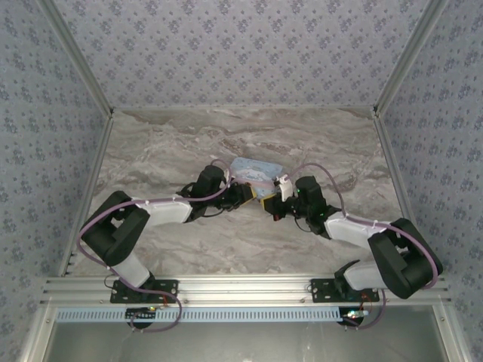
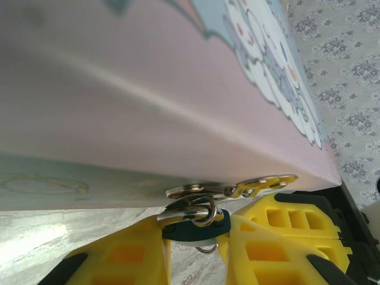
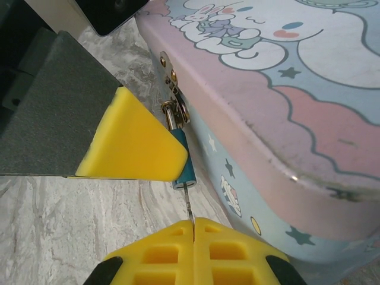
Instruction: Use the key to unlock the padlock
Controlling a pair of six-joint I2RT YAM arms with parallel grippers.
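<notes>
The left arm (image 1: 162, 207) runs from a bent elbow rightward across the table (image 1: 166, 143) and the right arm (image 1: 351, 226) leftward, so the 2 wrists meet at the tin box (image 1: 255, 172). The left fingers (image 2: 255, 228) are clenched on the padlock (image 2: 191, 230), which hangs between them from the box's hasp (image 2: 196, 191). The right fingers (image 3: 205, 240) are pressed together on the key (image 3: 189, 205), whose shaft reaches from their tips to the padlock's lower end.

Left arm (image 1: 162, 207): elbow folded back, forearm reaching toward 2 o'clock. Left gripper (image 1: 246, 195) clamped on the padlock (image 2: 190, 230). Right arm (image 1: 355, 226): forearm reaching toward 10 o'clock. Right gripper (image 1: 269, 204): fingers pressed together, pinching the key (image 3: 189, 203). The two grippers' tips sit just beside each other.
</notes>
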